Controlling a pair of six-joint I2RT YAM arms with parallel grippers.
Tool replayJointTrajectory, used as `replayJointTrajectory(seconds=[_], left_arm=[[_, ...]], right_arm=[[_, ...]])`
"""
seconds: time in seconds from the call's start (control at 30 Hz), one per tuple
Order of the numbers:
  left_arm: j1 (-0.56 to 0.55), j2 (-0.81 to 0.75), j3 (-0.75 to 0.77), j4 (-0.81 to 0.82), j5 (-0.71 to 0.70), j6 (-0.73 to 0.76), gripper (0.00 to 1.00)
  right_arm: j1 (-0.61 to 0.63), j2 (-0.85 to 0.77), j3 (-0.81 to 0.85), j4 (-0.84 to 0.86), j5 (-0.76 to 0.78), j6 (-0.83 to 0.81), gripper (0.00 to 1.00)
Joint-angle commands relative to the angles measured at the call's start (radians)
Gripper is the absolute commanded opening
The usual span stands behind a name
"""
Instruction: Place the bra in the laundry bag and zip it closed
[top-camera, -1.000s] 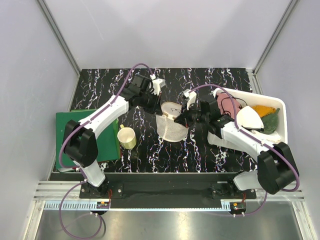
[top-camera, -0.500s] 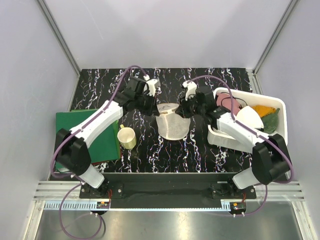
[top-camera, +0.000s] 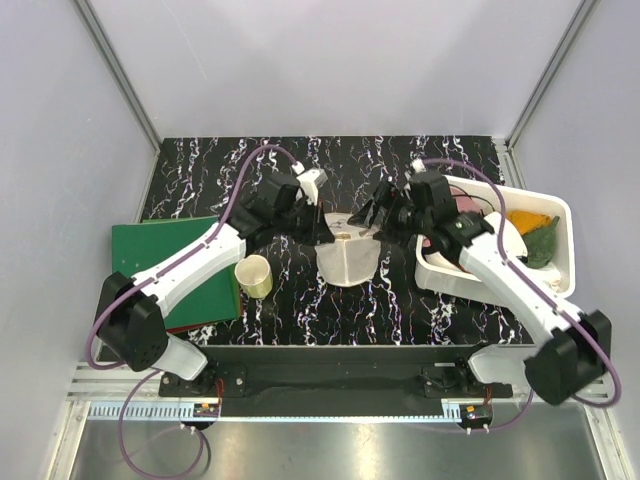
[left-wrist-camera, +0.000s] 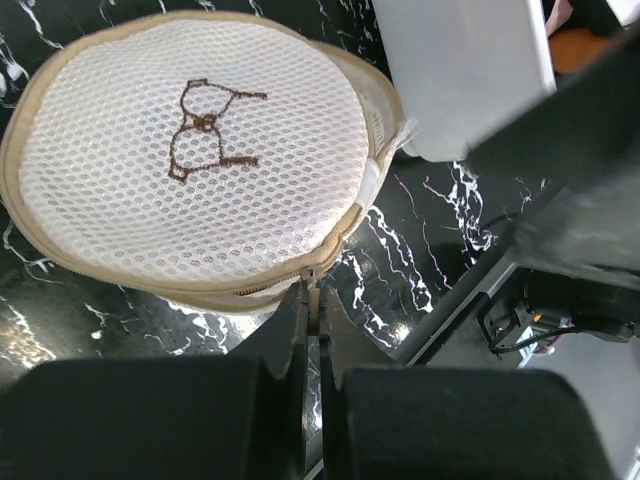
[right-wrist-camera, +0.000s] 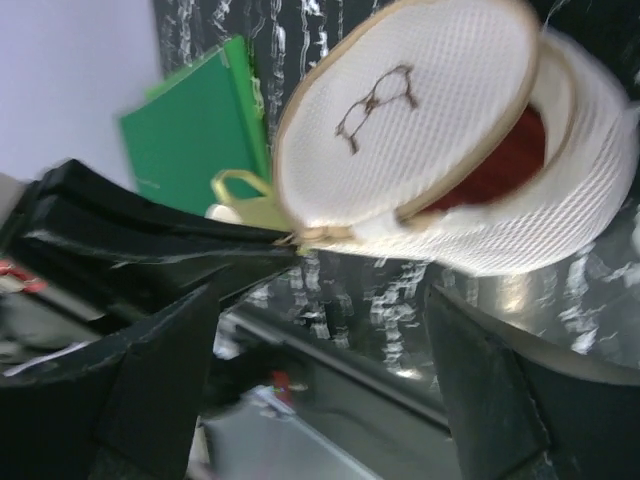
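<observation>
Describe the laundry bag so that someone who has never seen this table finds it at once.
On the black marbled table, look to the middle. The round cream-white mesh laundry bag lies there, right of the small cream-yellow cup. Only the bag has a tan zipper rim and a brown stitched bra outline on top.

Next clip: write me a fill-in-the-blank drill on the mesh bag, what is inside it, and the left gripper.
1. The round cream-white mesh laundry bag bears a small outline stitched in ____ thread.
2. In the right wrist view, the soft fabric bra showing through the bag's open gap is dark ____.
3. The left gripper is shut on the bag's ____.
4. The small cream-yellow cup stands beside a flat ____ board.

Missing words: brown; red; zipper pull; green.
</observation>
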Motion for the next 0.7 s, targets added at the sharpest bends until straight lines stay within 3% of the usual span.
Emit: replayJointTrajectory(seconds=[0.0,0.1,0.27,0.37,0.47,0.6,0.67], left_arm=[[-0.019,-0.029,-0.042,0.109,0.003,-0.047,0.00],[-0.040,-0.025,-0.062,0.128,0.004,-0.060,0.00],[-0.068,-0.019,-0.074,0.157,0.001,-0.078,0.00],[-0.077,-0.019,-0.079,0.160,0.004,-0.080,0.00],[-0.080,-0.028,-0.082,0.158,0.004,-0.076,0.00],[-0.080,-0.032,-0.091,0.160,0.001,-0.070,0.00],[-0.080,-0.028,-0.094,0.157,-0.008,-0.066,0.00]], right_arm=[[0.041,-0.145,-0.170,0.080,0.053,0.450,0.89],[0.061,-0.184,-0.221,0.124,0.133,0.538,0.84],[0.093,-0.087,-0.211,0.158,0.148,0.581,0.72],[0.101,-0.058,-0.230,0.201,0.173,0.608,0.59],[0.101,-0.021,-0.228,0.215,0.173,0.614,0.57],[0.101,0.017,-0.235,0.245,0.170,0.631,0.41],[0.101,0.027,-0.233,0.248,0.188,0.634,0.25]])
